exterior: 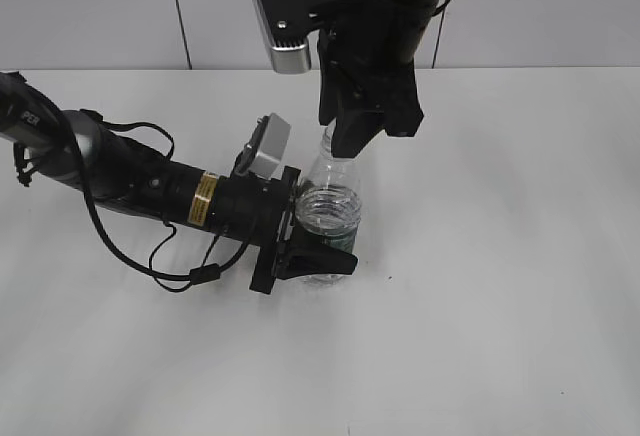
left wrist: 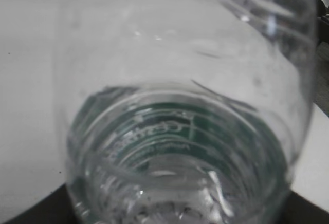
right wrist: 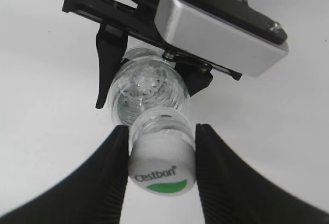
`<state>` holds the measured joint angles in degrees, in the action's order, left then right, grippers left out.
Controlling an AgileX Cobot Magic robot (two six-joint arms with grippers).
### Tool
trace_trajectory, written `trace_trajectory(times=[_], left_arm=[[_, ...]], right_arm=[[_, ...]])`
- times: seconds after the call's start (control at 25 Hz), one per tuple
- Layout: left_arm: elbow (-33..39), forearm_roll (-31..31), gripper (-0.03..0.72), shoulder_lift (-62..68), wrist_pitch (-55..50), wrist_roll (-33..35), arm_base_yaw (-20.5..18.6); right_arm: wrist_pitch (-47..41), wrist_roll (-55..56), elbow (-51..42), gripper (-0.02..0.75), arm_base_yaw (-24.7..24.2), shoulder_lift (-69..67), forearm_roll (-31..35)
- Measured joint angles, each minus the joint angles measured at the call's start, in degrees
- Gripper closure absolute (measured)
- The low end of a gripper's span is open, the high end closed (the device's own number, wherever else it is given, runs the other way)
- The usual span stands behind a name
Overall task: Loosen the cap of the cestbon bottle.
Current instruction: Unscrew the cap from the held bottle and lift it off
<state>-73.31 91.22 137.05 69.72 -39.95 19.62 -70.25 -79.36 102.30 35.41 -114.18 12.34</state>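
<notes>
Two claws are sharing the bottle (exterior: 328,206), which is standing upright on the white bench (exterior: 500,286). Nearest, the left claw (exterior: 318,241) is reaching in sideways and clamping the lower body at the green label, probably bracing it against twisting. Behind and above, the right claw (right wrist: 162,154) is coming down from overhead, its fingers (right wrist: 110,183) pressing on both sides of the white cap (right wrist: 163,167), placed for turning it loose.
</notes>
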Motion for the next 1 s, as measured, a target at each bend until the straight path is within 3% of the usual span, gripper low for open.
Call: trace_trajectory(times=[1.0], left_arm=[[0.00, 0.39, 0.286, 0.00, 0.10, -0.01, -0.08]], right_arm=[[-0.35, 1.83, 0.00, 0.444, 0.27, 1.06, -0.82]])
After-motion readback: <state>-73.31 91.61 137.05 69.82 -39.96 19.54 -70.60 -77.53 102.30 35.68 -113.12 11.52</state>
